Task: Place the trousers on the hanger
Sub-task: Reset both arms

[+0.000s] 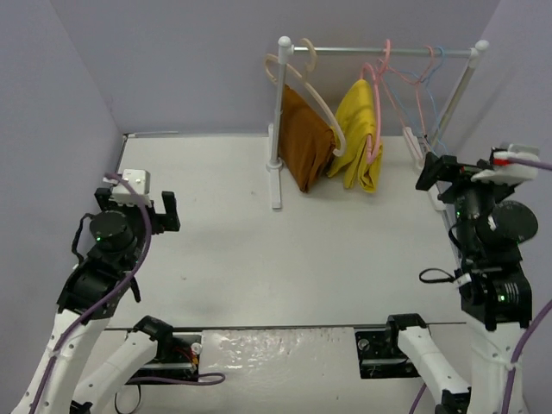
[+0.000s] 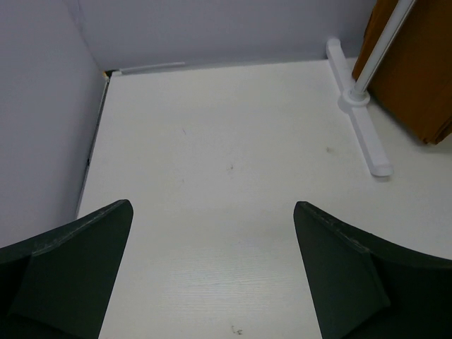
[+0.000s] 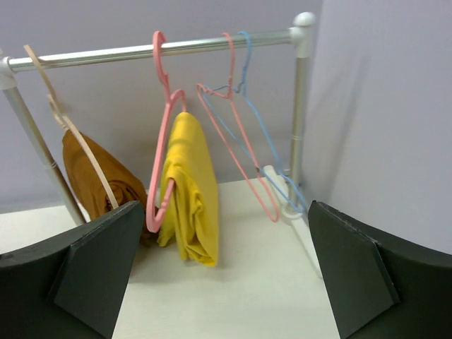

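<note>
A: Where are the trousers (image 3: 192, 183) now?

B: On the rack (image 1: 388, 52). They are folded through the hanger (image 3: 159, 169), whose hook sits over the rack's top rail, roughly midway along it. The yellow cloth hangs down in a bunch beneath the rail.

A: What else hangs from the rack?

B: Toward its left post, a rust-brown cloth (image 1: 306, 142) on a beige hanger (image 1: 315, 99), just beside the trousers. Toward its right post, a second pink hanger (image 3: 236, 155) and a light blue hanger (image 3: 245, 56), their hooks close together on the rail.

A: And the right arm (image 1: 483, 233)?

B: It stands near the rack's right post, facing the rail. Its jaws are spread wide and released, with nothing between them. The trousers hang well beyond their tips.

A: The left arm (image 1: 112, 241)?

B: Well apart from the rack, out to the left of the left post, above the desk (image 1: 285, 250). Its jaws are also released, gaping over bare desk, with the rack's white foot (image 2: 367, 134) ahead and to the right of them.

A: Is anything touching the trousers besides the hanger?

B: Neither arm is. Whether the brown cloth brushes them I cannot tell.
</note>
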